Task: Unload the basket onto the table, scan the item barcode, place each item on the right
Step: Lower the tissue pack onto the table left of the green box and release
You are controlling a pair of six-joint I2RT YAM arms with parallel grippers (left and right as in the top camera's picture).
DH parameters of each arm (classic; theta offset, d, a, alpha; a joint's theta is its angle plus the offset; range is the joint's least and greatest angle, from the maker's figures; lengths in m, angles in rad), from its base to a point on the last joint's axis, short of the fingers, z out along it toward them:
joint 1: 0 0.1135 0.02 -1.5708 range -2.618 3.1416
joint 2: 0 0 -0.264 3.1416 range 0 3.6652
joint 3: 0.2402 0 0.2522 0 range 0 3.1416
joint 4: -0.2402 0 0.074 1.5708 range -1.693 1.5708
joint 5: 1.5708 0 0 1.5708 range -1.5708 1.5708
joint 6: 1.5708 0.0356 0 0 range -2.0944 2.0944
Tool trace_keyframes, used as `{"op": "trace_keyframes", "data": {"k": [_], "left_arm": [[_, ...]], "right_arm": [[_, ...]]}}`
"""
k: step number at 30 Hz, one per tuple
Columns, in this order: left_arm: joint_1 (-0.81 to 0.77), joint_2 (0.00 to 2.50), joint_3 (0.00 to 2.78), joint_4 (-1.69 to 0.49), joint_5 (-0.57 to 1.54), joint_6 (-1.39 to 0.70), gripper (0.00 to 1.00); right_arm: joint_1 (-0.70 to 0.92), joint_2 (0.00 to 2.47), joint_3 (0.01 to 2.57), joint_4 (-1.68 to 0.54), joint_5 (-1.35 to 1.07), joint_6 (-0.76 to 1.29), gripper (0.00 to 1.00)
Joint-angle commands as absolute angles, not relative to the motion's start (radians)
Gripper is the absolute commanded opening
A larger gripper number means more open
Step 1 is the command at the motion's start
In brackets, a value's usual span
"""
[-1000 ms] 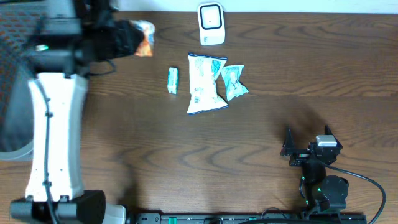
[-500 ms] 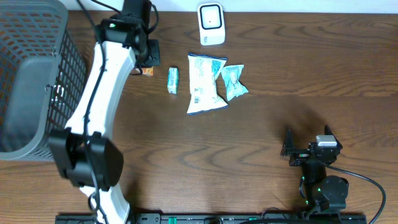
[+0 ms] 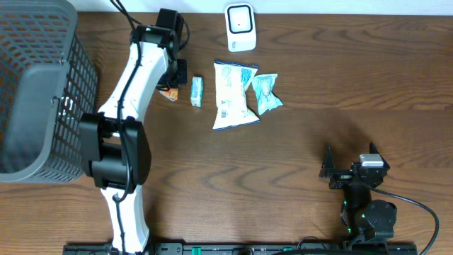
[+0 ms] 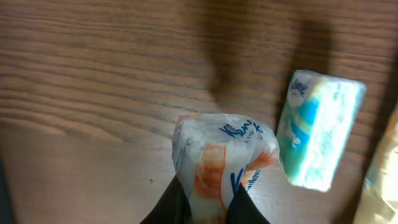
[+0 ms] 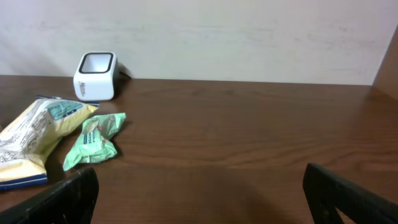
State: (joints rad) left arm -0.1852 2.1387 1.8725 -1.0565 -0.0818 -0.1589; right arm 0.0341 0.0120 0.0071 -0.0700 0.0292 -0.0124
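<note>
My left gripper (image 4: 208, 210) is shut on an orange-and-white tissue pack (image 4: 221, 155), pinched by its lower end between the two black fingers. In the overhead view the tissue pack (image 3: 167, 93) sits under my left gripper (image 3: 172, 79), low over the table, just left of a teal tissue pack (image 3: 197, 91). The white barcode scanner (image 3: 240, 27) stands at the back edge, to the right of the held pack. My right gripper (image 3: 349, 167) rests open near the front right, with nothing between its fingers (image 5: 68, 199).
A large white-and-blue snack bag (image 3: 232, 95) and a small green packet (image 3: 267, 93) lie right of the teal pack (image 4: 317, 127). A grey mesh basket (image 3: 42, 42) fills the left side. The right wrist view shows the scanner (image 5: 95, 75), the bag (image 5: 37, 140) and the green packet (image 5: 93, 140).
My left arm came down beside the teal pack, carrying the orange pack with it. The right arm has stayed still.
</note>
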Motion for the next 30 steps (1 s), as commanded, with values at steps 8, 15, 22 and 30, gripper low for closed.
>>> {"op": "trace_keyframes", "data": {"k": [8, 15, 22, 30], "left_arm": [[-0.18, 2.186, 1.866, -1.056, -0.075, -0.171, 0.09], [-0.18, 2.188, 1.866, -1.028, -0.075, -0.178, 0.17], [-0.18, 2.188, 1.866, -1.028, -0.075, -0.178, 0.49], [-0.18, 2.182, 1.89, -1.05, -0.075, -0.178, 0.63]], "right_arm": [[0.034, 0.007, 0.006, -0.074, 0.027, -0.023, 0.99], [0.034, 0.007, 0.006, -0.074, 0.027, -0.023, 0.99], [0.034, 0.007, 0.006, -0.074, 0.027, -0.023, 0.99], [0.034, 0.007, 0.006, -0.074, 0.027, -0.024, 0.99]]}}
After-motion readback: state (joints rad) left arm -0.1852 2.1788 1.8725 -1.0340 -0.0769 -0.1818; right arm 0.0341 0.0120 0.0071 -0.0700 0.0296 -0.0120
